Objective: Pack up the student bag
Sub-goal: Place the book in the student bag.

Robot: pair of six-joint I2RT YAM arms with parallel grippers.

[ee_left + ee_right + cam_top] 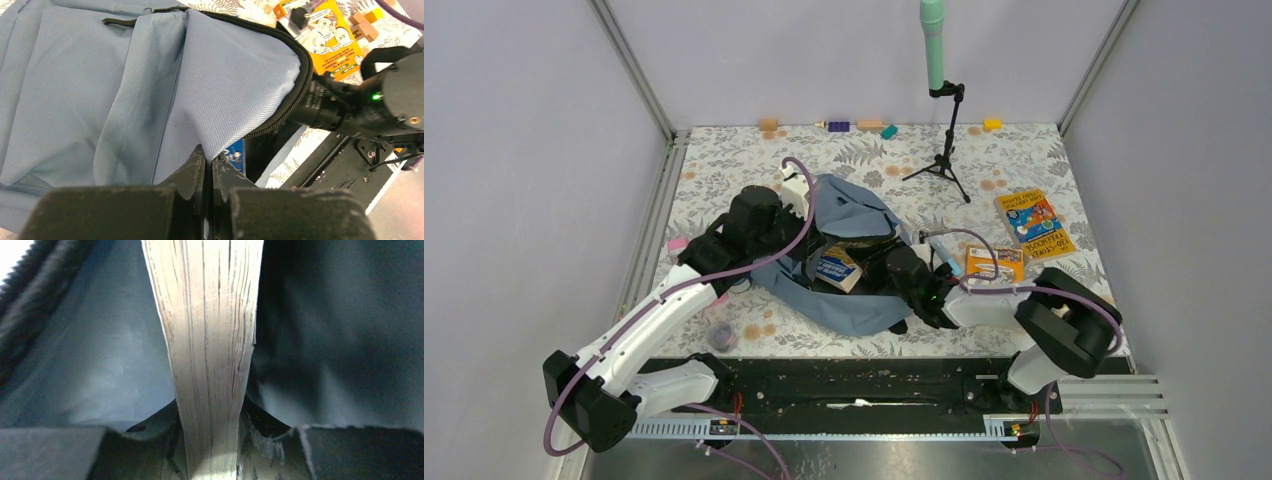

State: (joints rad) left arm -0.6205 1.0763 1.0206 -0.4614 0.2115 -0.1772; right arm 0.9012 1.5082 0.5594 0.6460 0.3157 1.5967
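Bag (854, 205) lies mid-table (1024, 160), zip undone, mouth toward the right arm. Left gripper (209, 159) pinches the bag's upper flap right at the zip edge, fingers almost pressed together with fabric between them. Right gripper (210, 432) is inside the mouth. I see dark lining on both sides in its wrist view, and it's clamped on a book (207, 340) by the page block, page edges facing the camera. From the top I see a blue cover (836, 266) in the mouth, but I can't tell if it's the same book. Orange booklet (995, 262) lies just beside the right wrist and a picture book (1034, 224) sits beyond it, both outside the bag.
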